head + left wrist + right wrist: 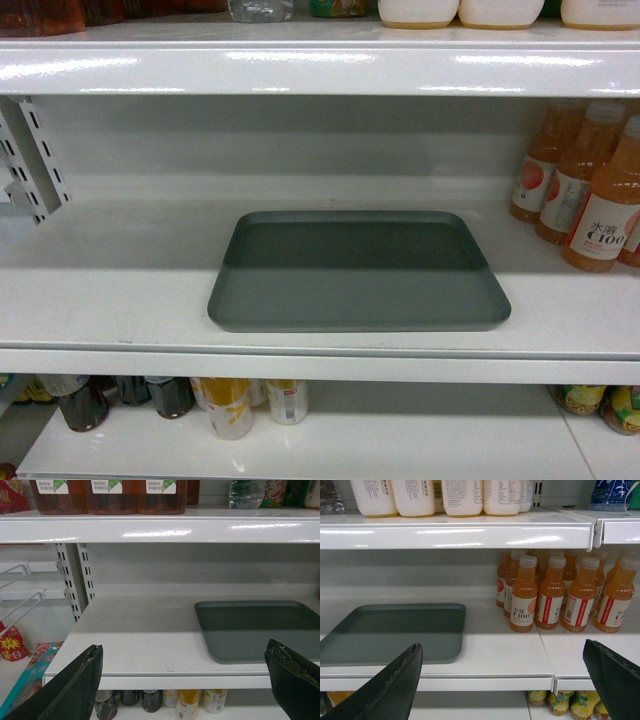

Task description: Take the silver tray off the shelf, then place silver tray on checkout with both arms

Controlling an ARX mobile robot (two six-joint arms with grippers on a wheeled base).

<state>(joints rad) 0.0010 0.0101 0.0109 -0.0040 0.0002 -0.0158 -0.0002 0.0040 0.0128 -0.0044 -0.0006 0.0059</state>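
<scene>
Grey-green and matte, the silver tray (358, 272) lies flat on the shelf (110, 290), about in the middle of the board's width; its long front rim runs along the shelf's front edge, a little back from the thick white lip, and its rear rim stops just short of the back panel; nothing lies in it. On the left of the tray the board is bare as far as the slotted upright (38, 160) at the rear left corner; on the right there is a bare strip, then the orange juice bottles (600, 195) stand at the rear right part of the shelf, apart from the tray's right rim. The upper shelf board (320, 68) hangs above with a wide gap under it.

The left gripper (185, 680) shows only in its own wrist view; its fingers (75, 687) are spread wide and hold nothing, in front of the shelf lip, and the tray's left front corner is seen between them. The right gripper (502, 680) is the same in its view; the fingers (390, 690) stand far apart, in front of the lip, with the tray's right front corner and the bottles between them. In the head view neither arm is visible.
</scene>
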